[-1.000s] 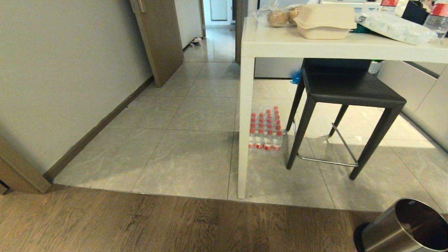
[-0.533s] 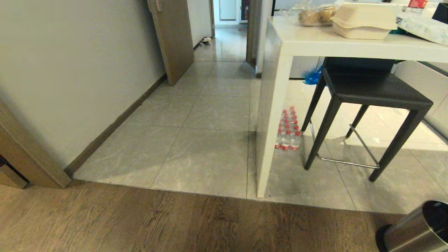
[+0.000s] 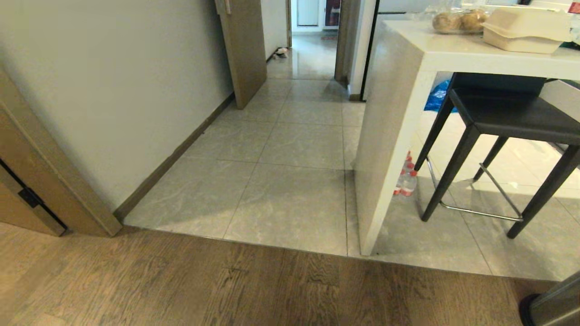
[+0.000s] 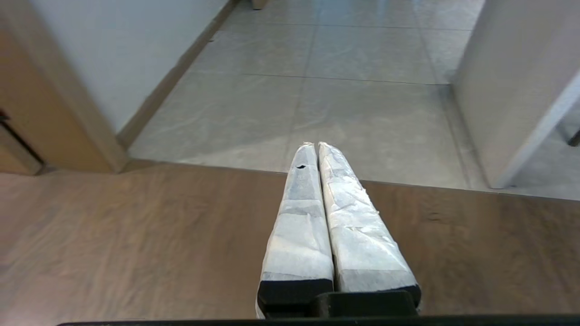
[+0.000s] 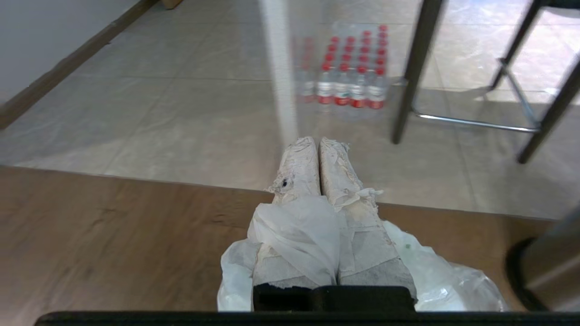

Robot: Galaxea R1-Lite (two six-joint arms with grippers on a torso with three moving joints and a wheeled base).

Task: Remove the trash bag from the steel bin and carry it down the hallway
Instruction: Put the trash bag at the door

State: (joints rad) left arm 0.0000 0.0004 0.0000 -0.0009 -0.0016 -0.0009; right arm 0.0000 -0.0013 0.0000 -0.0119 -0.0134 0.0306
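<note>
In the right wrist view my right gripper [image 5: 316, 141] is shut on the trash bag [image 5: 299, 231], whose thin white plastic is pinched between the fingers and hangs below them over the wood floor. The steel bin [image 3: 555, 303] shows only as a sliver at the head view's lower right corner, and its side [image 5: 550, 267] stands to the right of the bag. The hallway [image 3: 299, 149] with grey tiles runs ahead between the wall and the white table. My left gripper [image 4: 316, 144] is shut and empty, held above the wood floor near the tile edge. Neither arm shows in the head view.
A white table [image 3: 394, 149] stands right of the passage with a black stool [image 3: 507, 122] under it and a pack of red-capped water bottles [image 5: 349, 68] on the tiles. An open brown door [image 3: 244, 50] and a door frame [image 3: 41, 181] line the left wall.
The whole head view has swung to the left: the table, stool and bin slid to the right, the bin almost out of view, and the hallway now lies nearer the centre.
</note>
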